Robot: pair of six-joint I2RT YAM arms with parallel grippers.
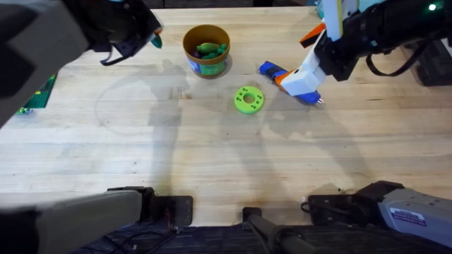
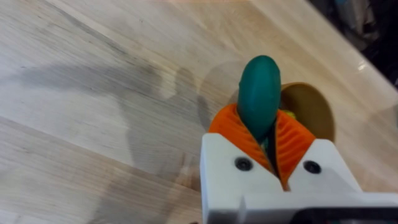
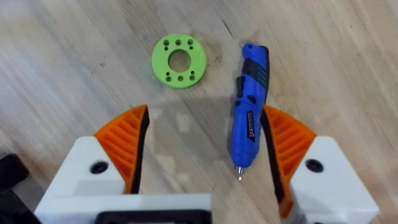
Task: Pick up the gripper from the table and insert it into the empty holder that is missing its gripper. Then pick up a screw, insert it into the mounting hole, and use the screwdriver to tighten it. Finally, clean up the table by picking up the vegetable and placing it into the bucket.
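Note:
My left gripper (image 1: pixel 150 37) hangs above the table just left of the bucket (image 1: pixel 191 39), shut on the vegetable (image 2: pixel 259 87), a smooth teal-green oval clamped between the orange pads (image 2: pixel 231 127). The yellow-orange bucket (image 2: pixel 311 109) has a blue band and several green pieces inside. My right gripper (image 1: pixel 302 60) hovers open over the blue screwdriver (image 3: pixel 249 112), which lies flat between the spread fingers, nearer one orange pad (image 3: pixel 287 140). In the overhead view the screwdriver (image 1: pixel 268 69) is partly covered by that gripper. The loose gripper, holder and screw are out of view.
A flat bright-green disc with holes (image 1: pixel 248 99) lies on the wood near the screwdriver's handle end, also seen as the disc (image 3: pixel 179 60) ahead of the right gripper. A green board (image 1: pixel 39 95) sits at the left table edge. Arm bases line the near edge.

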